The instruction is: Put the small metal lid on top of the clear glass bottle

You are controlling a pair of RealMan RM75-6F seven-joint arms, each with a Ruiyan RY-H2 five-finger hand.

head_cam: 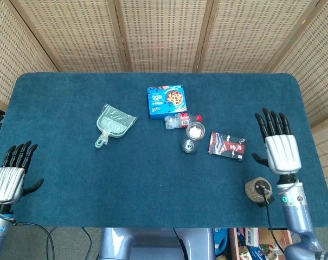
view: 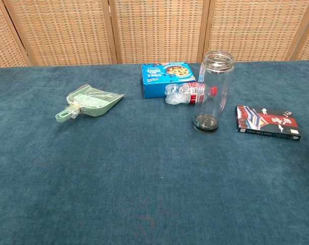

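While upright, clear glass bottle (view: 212,92) uncapped; no small metal lid (head_cam: 258,190) in sight.

The right robot hand (head_cam: 282,153) hangs over bare table (head_cam: 153,179) near the right edge, fingers spread and holding nothing. Just beside its wrist, toward the near edge, stands a wide, round, beige tub-like thing. To its left lies a flat dark packet (head_cam: 227,146), and beyond that the upright glass bottle (view: 212,92), with a crushed plastic bottle (view: 187,94) lying against it and a blue box (view: 165,79) behind. A green dustpan (view: 89,101) lies further left. The left robot hand (head_cam: 12,175) hangs over open cloth, well apart from everything.
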